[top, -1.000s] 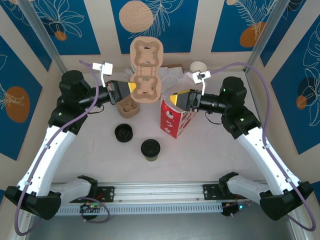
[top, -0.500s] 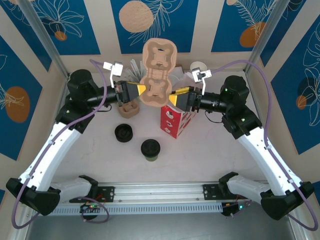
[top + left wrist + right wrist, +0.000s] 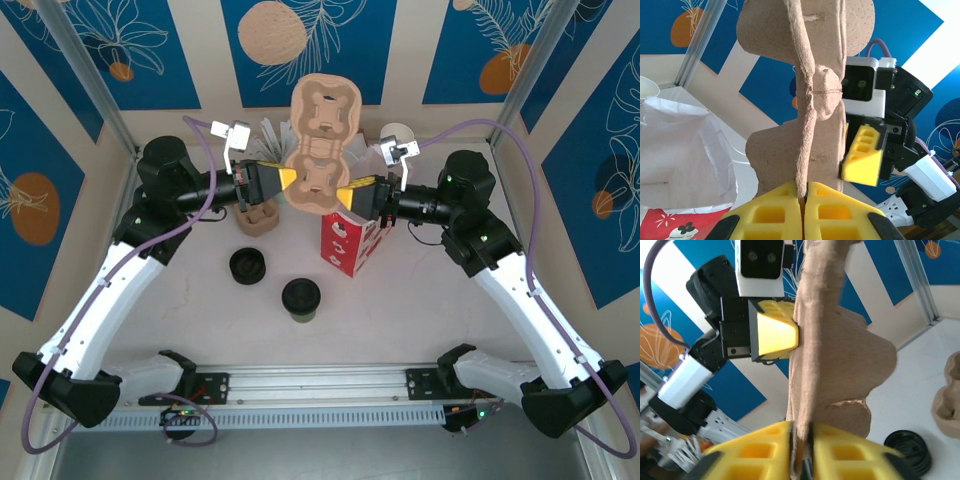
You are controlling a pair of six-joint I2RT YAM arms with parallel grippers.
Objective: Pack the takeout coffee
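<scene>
Top external shows my left tool and right tool each pinching the pulp carrier at upper centre, takeout coffee standing on the table below centre; I fear uneven pulls could tear that thin rim or let it slip

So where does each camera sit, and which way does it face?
Top external: above and behind, looking down on the table; both arms, left gripper and right gripper show.
Left wrist: on the left arm, looking past its own fingers at the cup carrier and right gripper.
Right wrist: mirrored, past its own fingers at the cup carrier and left gripper.
All three share the cup carrier, pinched by both.
</scene>
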